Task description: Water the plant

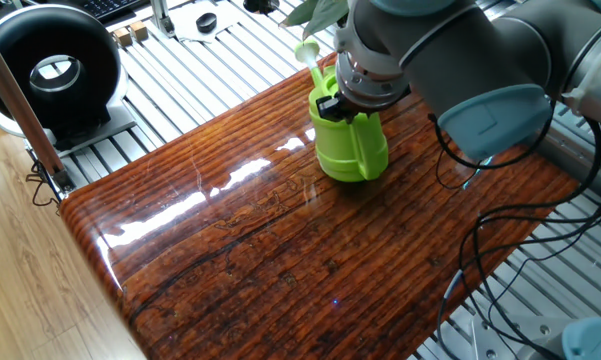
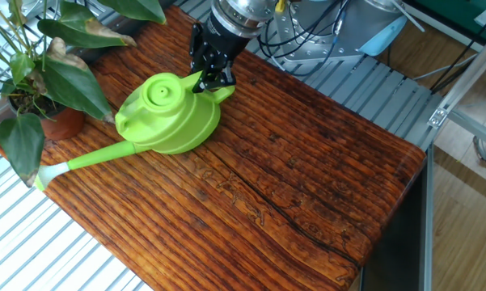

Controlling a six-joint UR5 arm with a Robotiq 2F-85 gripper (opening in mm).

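The lime-green watering can (image 2: 168,120) is held above the wooden table (image 2: 307,186), its long spout (image 2: 81,160) pointing toward the plant. It also shows in one fixed view (image 1: 348,148). My gripper (image 2: 209,74) is shut on the can's handle at its top rear; it shows from the other side too (image 1: 342,108). The plant (image 2: 48,73) has broad dark green leaves and a reddish-brown pot (image 2: 61,123) at the table's corner; the spout tip lies below the leaves, beside the pot. In one fixed view only a few leaves (image 1: 315,12) show behind the arm.
A black ring-shaped device (image 1: 55,70) sits on the slatted metal bench at the left. Cables (image 1: 480,250) hang off the arm over the table's right edge. Small blocks (image 1: 132,33) and a black cap (image 1: 207,21) lie at the back.
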